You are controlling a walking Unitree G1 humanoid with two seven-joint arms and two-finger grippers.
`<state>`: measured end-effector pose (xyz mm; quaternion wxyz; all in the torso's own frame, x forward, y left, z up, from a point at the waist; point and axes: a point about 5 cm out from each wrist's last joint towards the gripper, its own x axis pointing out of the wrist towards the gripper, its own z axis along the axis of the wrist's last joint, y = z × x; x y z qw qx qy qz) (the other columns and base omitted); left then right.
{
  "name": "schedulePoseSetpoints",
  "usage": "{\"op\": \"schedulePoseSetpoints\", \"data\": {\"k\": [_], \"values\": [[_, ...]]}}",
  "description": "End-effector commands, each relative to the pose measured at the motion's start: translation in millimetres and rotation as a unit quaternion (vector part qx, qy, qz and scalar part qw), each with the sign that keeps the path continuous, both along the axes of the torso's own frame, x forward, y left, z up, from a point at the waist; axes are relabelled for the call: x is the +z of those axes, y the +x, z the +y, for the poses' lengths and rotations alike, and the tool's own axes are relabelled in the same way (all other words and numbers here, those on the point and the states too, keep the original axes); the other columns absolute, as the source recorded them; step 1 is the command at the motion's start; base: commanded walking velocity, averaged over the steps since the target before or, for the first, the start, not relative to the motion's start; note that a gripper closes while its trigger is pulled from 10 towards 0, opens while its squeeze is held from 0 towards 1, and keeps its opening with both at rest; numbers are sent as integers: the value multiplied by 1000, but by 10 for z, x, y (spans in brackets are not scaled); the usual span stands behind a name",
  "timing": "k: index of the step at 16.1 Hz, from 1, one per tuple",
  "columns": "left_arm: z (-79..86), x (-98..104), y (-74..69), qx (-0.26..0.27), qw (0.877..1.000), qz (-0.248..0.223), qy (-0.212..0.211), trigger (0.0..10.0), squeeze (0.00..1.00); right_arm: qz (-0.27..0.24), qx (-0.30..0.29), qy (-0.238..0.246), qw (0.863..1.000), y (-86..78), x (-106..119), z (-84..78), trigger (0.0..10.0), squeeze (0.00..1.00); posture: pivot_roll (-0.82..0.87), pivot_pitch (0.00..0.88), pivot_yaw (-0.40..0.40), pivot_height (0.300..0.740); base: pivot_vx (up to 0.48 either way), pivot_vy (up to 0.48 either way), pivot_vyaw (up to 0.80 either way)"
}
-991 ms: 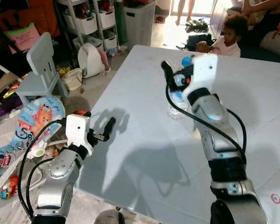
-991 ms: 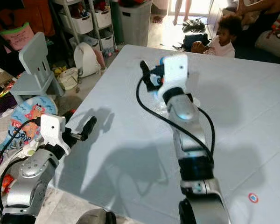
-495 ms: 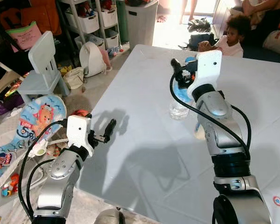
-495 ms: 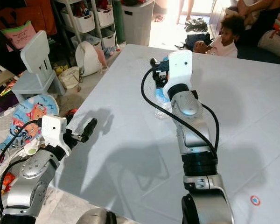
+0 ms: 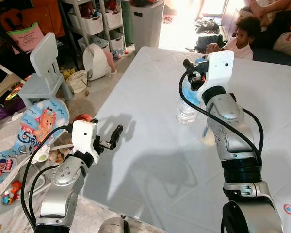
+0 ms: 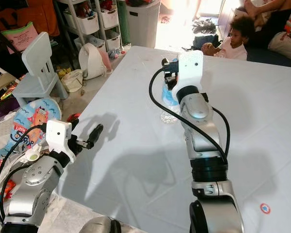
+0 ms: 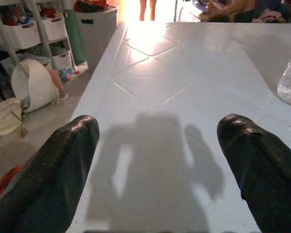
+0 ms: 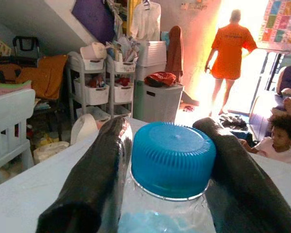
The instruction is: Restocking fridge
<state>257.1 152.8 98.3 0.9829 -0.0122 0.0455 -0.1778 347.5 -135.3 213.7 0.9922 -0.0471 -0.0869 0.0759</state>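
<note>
Since the earlier frame, the right tool (image 8: 167, 194) has closed in on the water bottle (image 5: 186, 104), its two fingers (image 8: 94, 179) now flanking the blue cap (image 8: 172, 158); whether they press the neck is unclear. Nearest, the left tool (image 5: 117, 132) hovers at the bench (image 5: 150, 160) edge, arm bent, fingers spread wide and holding nothing. No label text is legible on the clear bottle, which stands upright mid-bench. Right arm reaches forward, elbow raised. Beyond the bench, a child (image 5: 240, 36) sits; a person in orange (image 8: 230, 48) stands in the doorway.
</note>
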Motion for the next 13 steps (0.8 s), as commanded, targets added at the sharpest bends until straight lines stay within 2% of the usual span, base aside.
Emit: {"op": "schedulePoseSetpoints", "data": {"k": [1,5,8,11,12,13], "values": [[2,10,16,-5,1000,-1,7,10000,0,-1,-1,4,1000,13,40,14,0,0,49,0,41,740,0,0,0],[1,-19,23,-4,1000,7,20,10000,0,-19,29,33,999,-56,84,131,0,0,55,0,41,740,0,0,0],[12,-52,66,20,999,15,38,10000,0,-35,55,52,996,-152,99,230,0,0,50,0,38,740,0,0,0],[-5,-60,84,22,999,14,36,10000,0,-76,74,63,992,-240,220,306,0,0,43,0,36,740,0,0,0],[-10,-63,94,25,999,13,39,10000,0,-91,87,72,989,-276,274,342,3373,0,41,0,33,740,0,0,0],[-14,-67,105,28,999,14,41,10000,0,-103,101,79,986,-316,315,382,9216,0,41,0,30,740,-289,0,0]]}}
